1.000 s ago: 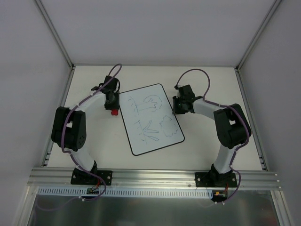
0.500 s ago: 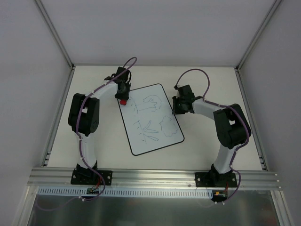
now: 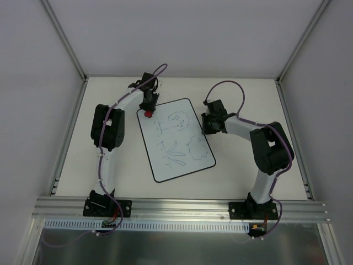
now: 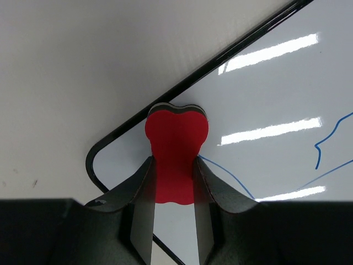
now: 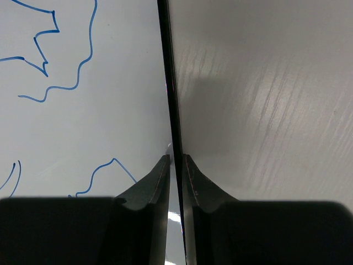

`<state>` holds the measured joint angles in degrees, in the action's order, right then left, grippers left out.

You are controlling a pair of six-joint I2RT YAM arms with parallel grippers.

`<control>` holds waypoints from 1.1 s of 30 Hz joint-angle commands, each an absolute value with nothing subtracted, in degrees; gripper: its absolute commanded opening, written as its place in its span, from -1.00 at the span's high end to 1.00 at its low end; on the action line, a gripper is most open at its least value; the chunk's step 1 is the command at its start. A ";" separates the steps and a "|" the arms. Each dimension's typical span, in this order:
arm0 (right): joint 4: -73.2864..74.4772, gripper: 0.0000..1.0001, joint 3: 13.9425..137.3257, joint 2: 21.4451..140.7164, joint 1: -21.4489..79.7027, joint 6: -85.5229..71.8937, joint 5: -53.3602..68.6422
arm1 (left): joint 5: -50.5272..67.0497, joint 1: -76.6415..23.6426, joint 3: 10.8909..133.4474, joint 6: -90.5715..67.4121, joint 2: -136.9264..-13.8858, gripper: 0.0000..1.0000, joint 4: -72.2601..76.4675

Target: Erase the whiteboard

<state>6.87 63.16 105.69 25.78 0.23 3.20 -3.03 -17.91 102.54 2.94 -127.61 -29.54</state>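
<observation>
The whiteboard (image 3: 175, 139) lies flat on the table (image 3: 118, 176) between the two arms, tilted, its blue doodles all intact and its position unchanged over the last second. The left gripper (image 4: 174, 165) has swung from the table beside the board's left edge to its far left corner, jaws closed narrowly on the waist of a red eraser (image 4: 176, 132) whose rounded end now sits over that corner, just inside the black rim. The right gripper (image 5: 175, 160) stays put, its jaws pinched nearly together on the board's right edge.
</observation>
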 commanded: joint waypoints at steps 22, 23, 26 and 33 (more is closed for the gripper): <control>14.85 0.70 62.84 109.42 27.33 0.18 2.02 | 1.59 -32.86 93.43 -9.47 -123.05 1.00 -40.26; 14.85 0.70 62.93 109.42 27.33 0.18 2.11 | 2.19 -33.65 92.56 -10.01 -122.26 1.00 -39.91; 14.85 0.71 63.19 109.60 27.33 0.17 1.85 | 2.03 -36.03 91.24 -12.56 -121.12 1.00 -39.29; 14.94 0.72 62.93 109.51 27.33 0.18 1.85 | -2.89 -28.93 89.74 -15.64 -120.23 1.00 -39.02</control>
